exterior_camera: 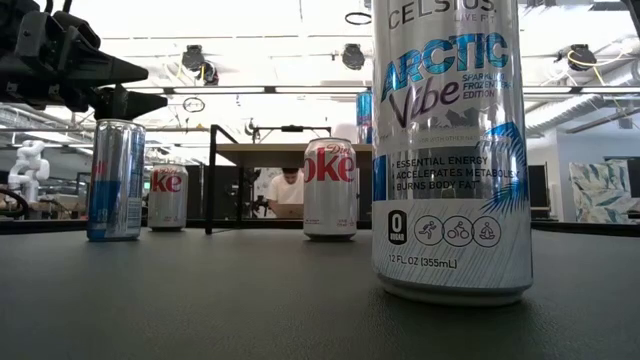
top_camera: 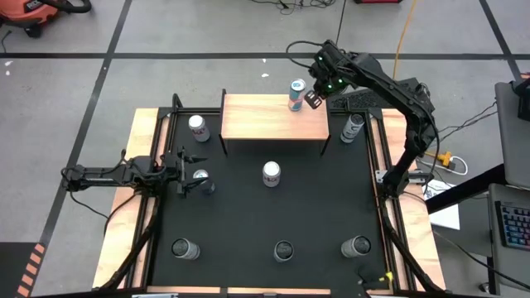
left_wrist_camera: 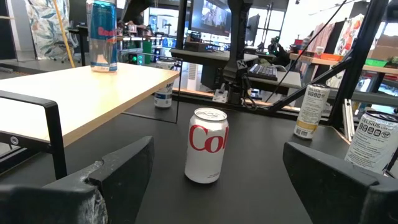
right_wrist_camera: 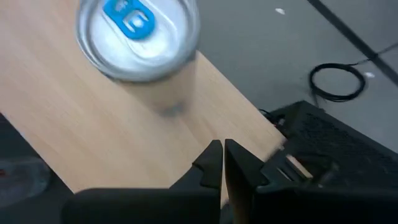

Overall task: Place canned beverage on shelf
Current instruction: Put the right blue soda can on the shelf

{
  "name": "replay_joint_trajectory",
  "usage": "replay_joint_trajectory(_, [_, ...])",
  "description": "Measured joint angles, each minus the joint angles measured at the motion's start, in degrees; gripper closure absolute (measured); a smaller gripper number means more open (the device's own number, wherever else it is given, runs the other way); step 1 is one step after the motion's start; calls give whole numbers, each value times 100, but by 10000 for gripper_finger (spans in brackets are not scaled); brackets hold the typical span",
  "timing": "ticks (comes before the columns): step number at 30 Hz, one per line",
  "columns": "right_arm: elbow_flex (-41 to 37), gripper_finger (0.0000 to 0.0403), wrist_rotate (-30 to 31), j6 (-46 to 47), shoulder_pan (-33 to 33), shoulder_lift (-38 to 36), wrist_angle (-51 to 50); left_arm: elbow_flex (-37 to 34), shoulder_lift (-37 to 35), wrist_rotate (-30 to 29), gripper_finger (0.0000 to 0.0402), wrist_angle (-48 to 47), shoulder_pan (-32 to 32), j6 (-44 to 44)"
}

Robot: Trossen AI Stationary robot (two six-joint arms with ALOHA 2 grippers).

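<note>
The shelf (top_camera: 273,117) is a low light-wood table with black legs at the far middle of the black mat. A blue-and-silver can (top_camera: 296,95) stands upright on its base near the shelf's far edge; it also shows in the left wrist view (left_wrist_camera: 102,34) and the right wrist view (right_wrist_camera: 138,37). My right gripper (top_camera: 314,100) hovers just right of that can, above the shelf, shut and empty (right_wrist_camera: 223,155). My left gripper (top_camera: 185,172) is open and empty at the mat's left, above a slim blue can (exterior_camera: 115,180). A Diet Coke can (left_wrist_camera: 207,146) stands farther off, beyond its spread fingers.
A Diet Coke can (top_camera: 198,126) stands left of the shelf and a white can (top_camera: 354,127) to its right. Another Diet Coke can (top_camera: 271,173) stands mid-mat. Three cans (top_camera: 185,248) (top_camera: 283,251) (top_camera: 356,247) line the near edge. A person shows beyond the table (exterior_camera: 290,190).
</note>
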Motion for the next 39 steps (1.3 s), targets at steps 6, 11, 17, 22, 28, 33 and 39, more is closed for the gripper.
replay_joint_trajectory(6, [0, 403, 368, 5, 0, -343, -295, 0, -2, 0, 41, 0, 0, -7])
replay_joint_trajectory(11, [0, 403, 515, 58, 0, -670, -441, 0, -1, 0, 41, 2, 1, -43])
replay_joint_trajectory(17, [0, 403, 507, 156, 0, -1073, -429, -1, -1, -4, 41, 2, 1, -44])
replay_joint_trajectory(22, [1, 403, 505, 94, 0, -1287, -417, -2, 0, -7, 41, 3, 1, -45])
replay_joint_trajectory(28, [2, 403, 263, -38, -2, -1141, -25, -2, -1, -13, 41, 4, 0, -46])
replay_joint_trajectory(33, [2, 403, -449, -10, 1, -744, 409, -2, -2, -17, 41, 6, 1, -46])
replay_joint_trajectory(39, [0, 403, -429, -3, -43, -181, 479, -2, -2, -18, 41, 4, 0, -46])
